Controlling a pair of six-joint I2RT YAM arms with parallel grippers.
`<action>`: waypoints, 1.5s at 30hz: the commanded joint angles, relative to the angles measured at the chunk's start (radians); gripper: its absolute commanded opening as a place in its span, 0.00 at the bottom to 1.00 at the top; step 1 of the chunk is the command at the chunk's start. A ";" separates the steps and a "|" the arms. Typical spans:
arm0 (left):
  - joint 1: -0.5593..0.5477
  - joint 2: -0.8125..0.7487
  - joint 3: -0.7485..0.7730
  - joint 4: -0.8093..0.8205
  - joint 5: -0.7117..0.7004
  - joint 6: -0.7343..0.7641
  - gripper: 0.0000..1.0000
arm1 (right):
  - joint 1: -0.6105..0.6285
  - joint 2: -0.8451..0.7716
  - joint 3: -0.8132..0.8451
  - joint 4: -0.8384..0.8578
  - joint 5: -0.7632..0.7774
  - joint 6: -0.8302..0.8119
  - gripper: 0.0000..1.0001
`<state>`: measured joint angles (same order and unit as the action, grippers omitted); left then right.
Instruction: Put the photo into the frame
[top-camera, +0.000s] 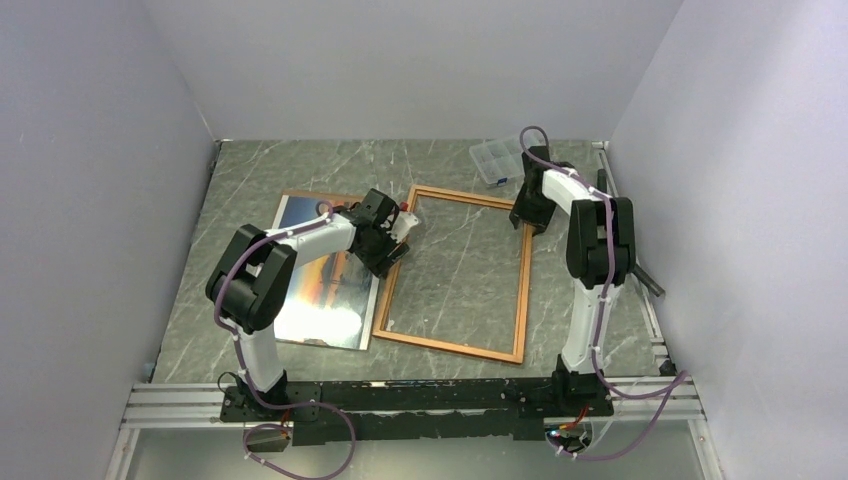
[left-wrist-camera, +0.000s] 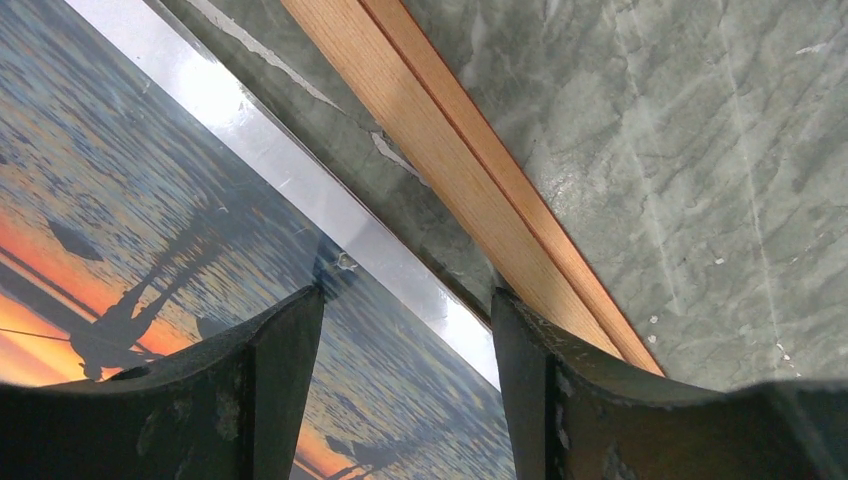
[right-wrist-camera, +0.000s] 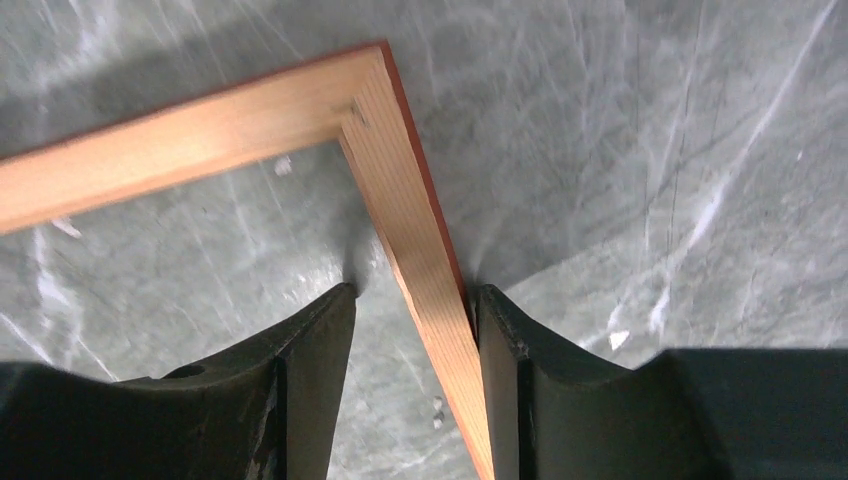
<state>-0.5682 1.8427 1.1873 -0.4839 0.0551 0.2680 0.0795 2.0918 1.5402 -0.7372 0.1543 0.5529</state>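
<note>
Photo (left-wrist-camera: 150, 230) edge straddled beside the frame (left-wrist-camera: 450, 165)
Judged thin, limp and slippery, the print is best pinched at its frame-side edge; left fingers (left-wrist-camera: 270, 390) and right fingers (right-wrist-camera: 300, 390) are both spread open.

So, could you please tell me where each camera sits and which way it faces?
Top external: above and behind the bases, looking down on the table; both arms show, left gripper by the photo, right gripper at the frame.
Left wrist: on the left arm, looking down past its fingers at photo and frame rail.
Right wrist: on the right arm, looking down past its fingers at a frame corner.
All three share the frame.
</note>
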 joint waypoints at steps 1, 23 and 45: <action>-0.005 0.006 0.014 -0.033 0.053 0.000 0.68 | -0.007 0.063 0.092 -0.005 0.079 -0.011 0.51; 0.135 -0.090 0.206 -0.233 0.224 -0.082 0.72 | 0.180 -0.250 -0.005 0.018 0.165 0.040 0.77; 0.962 -0.146 0.044 -0.151 0.003 0.153 0.83 | 0.783 0.076 0.257 0.121 -0.235 0.175 0.93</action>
<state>0.3885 1.6772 1.2926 -0.7124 0.1398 0.3496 0.8806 2.1815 1.8038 -0.6434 -0.0208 0.6914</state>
